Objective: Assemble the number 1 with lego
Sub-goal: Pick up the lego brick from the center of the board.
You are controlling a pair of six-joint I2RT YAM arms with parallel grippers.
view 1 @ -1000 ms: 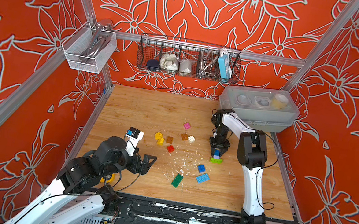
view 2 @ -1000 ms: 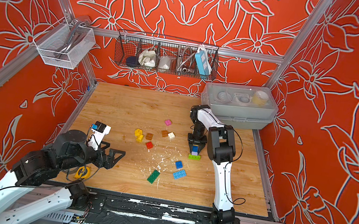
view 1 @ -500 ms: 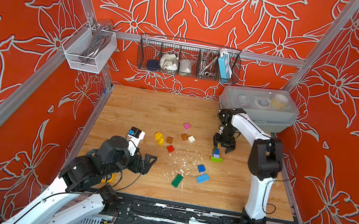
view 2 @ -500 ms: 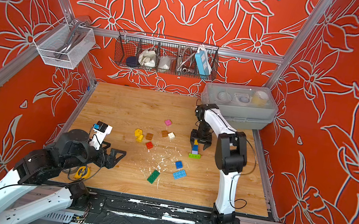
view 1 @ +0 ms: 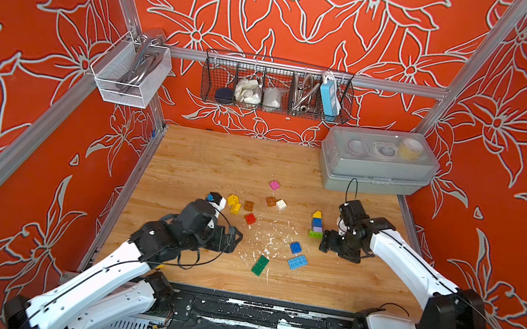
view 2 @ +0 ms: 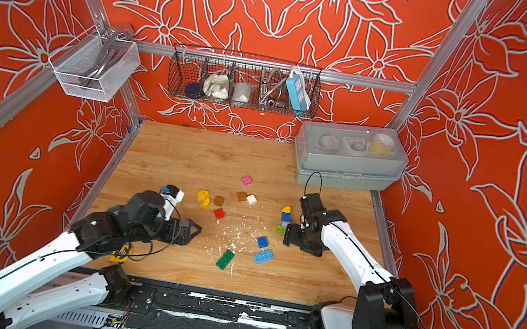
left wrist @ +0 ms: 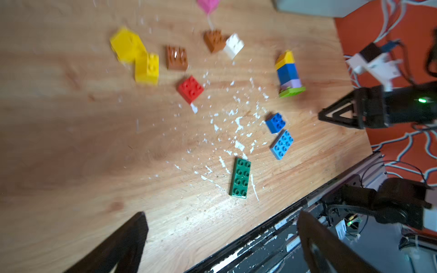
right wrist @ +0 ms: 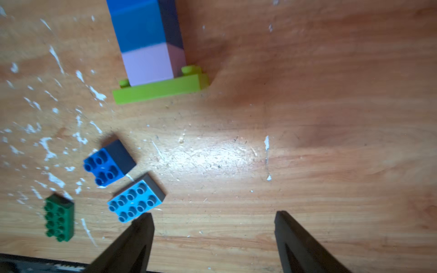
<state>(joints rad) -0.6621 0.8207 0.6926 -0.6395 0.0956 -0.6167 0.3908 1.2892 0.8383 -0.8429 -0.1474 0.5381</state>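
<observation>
— Your right gripper (right wrist: 212, 214) just let go: jaws spread, empty, backing off.
— The lego stack (view 1: 316, 224) stands alone near the right edge of the bench (view 1: 219, 158); your 1 holds. Your left gripper (left wrist: 222, 214) gapes wide too.

In the right wrist view the tower (right wrist: 151, 47) is cut off by the picture's edge. Only its blue bricks (right wrist: 139, 26), the lilac brick (right wrist: 149, 63) and the lime plate (right wrist: 160, 91) show; its top does not. The fingers (right wrist: 132, 236) of the right gripper (right wrist: 212, 214) also run out of the frame.

In the left wrist view the pink brick (left wrist: 208, 5) and the grey box (left wrist: 307, 7) are cut by the edge. The yellow bricks (left wrist: 137, 55) are blurred there, so their studs are hard to see.

In a top view the left arm (view 2: 60, 247) hides most of the tape measure (view 2: 121, 254). The things in the wire basket (view 2: 181, 75) are too small to name. The cloudy lid (view 1: 337, 145) of the box blurs what lies inside.
</observation>
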